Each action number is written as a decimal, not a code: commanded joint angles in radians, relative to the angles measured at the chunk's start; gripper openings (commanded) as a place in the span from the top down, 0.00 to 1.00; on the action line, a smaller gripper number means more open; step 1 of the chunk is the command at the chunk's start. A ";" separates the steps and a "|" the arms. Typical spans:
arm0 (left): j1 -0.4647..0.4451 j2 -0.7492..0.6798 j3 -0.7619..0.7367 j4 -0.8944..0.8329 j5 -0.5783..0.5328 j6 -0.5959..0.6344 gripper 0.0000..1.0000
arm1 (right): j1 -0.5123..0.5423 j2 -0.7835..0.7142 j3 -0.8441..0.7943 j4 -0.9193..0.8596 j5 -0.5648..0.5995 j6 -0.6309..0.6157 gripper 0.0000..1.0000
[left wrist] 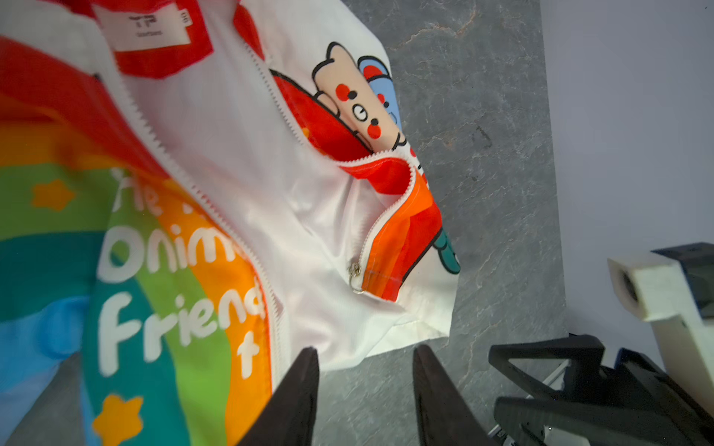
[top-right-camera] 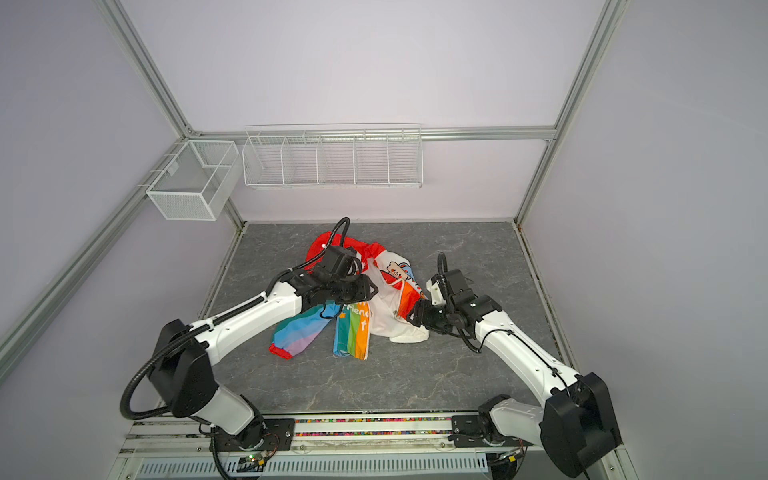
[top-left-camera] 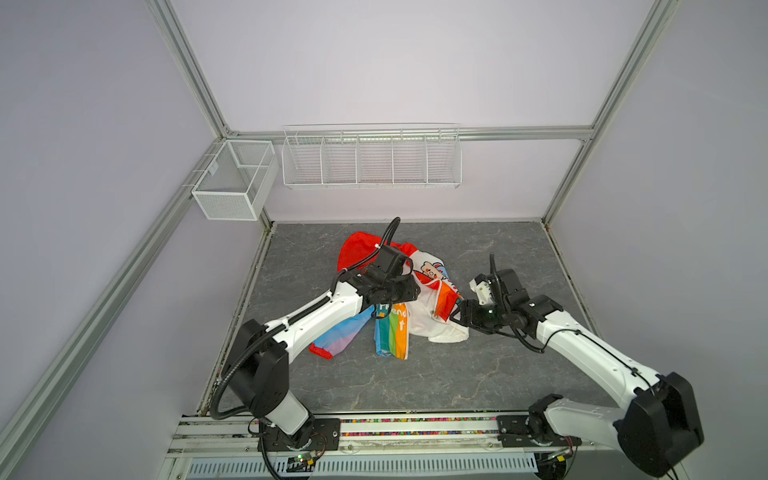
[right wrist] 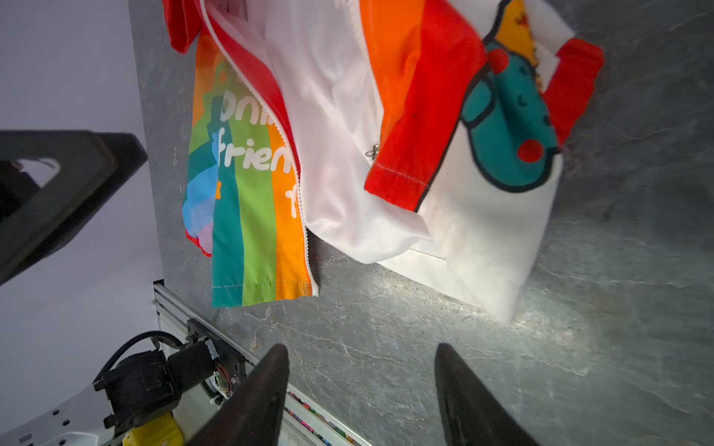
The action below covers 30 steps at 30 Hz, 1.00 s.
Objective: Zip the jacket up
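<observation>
The jacket (top-left-camera: 419,322) lies crumpled and unzipped in the middle of the table, red hood (top-left-camera: 357,249) toward the back wall, rainbow front with white lettering facing up; one front panel is folded over, so the white lining and cartoon animals show; the white zipper's metal pull (left wrist: 354,275) sits at the low end of that folded edge, with the two rows of teeth apart. The left gripper (left wrist: 365,349) hovers over the jacket's white hem, jaws apart and nothing between them; the right gripper (right wrist: 362,346) is just beside the jacket, over bare table, jaws also spread and empty. The table (top-left-camera: 457,374) is grey with pale marble veining; pale lilac walls in an aluminium frame surround it; a mesh basket (top-left-camera: 232,183) and a long wire rack (top-left-camera: 370,158) hang at the back.
</observation>
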 commanded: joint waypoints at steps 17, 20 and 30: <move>-0.120 -0.152 -0.435 0.117 -0.086 -0.250 0.68 | 0.275 0.408 -0.001 0.437 -0.060 0.184 0.55; -0.116 -0.120 -0.446 0.096 -0.119 -0.254 0.74 | 0.283 0.441 -0.008 0.469 -0.070 0.199 0.56; -0.104 -0.026 -0.515 0.201 -0.110 -0.265 0.92 | 0.309 0.468 -0.036 0.508 -0.075 0.210 0.61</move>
